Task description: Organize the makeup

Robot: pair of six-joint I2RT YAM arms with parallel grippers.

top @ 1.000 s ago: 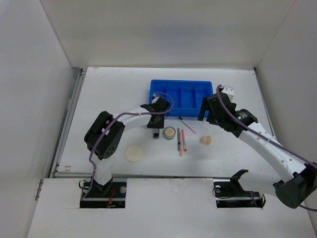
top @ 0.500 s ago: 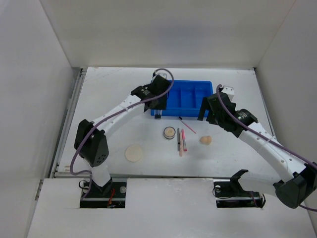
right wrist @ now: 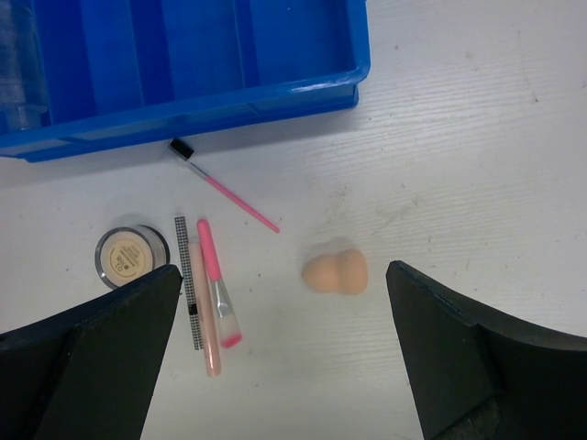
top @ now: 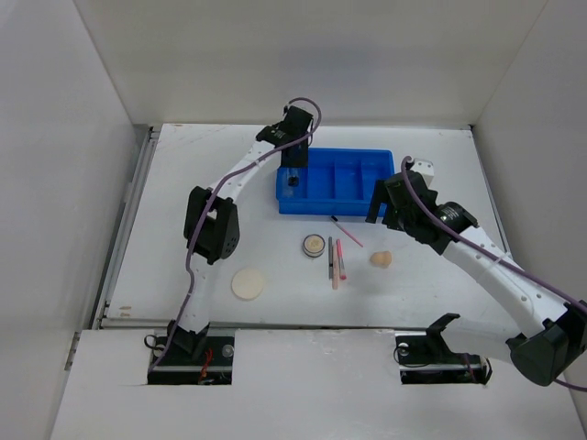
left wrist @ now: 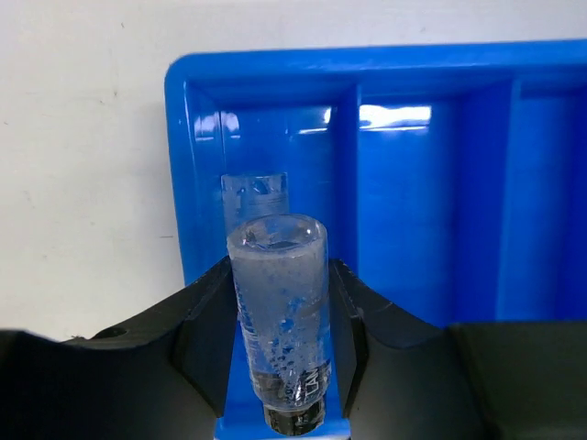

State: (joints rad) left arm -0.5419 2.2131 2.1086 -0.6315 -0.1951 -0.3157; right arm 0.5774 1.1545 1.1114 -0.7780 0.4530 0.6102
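Only the left wrist view shows the grip: the left tool is clenched on the clear tube over the blue tray's left-end compartment — long axis running away from the camera, dark cap toward the tray, clear end nearest. The right wrist view shows the right tool spread wide above the worktop — peach sponge beneath the gap.

Two pencils, two brushes, two tubes; one each: compact, sponge, puff, tray.
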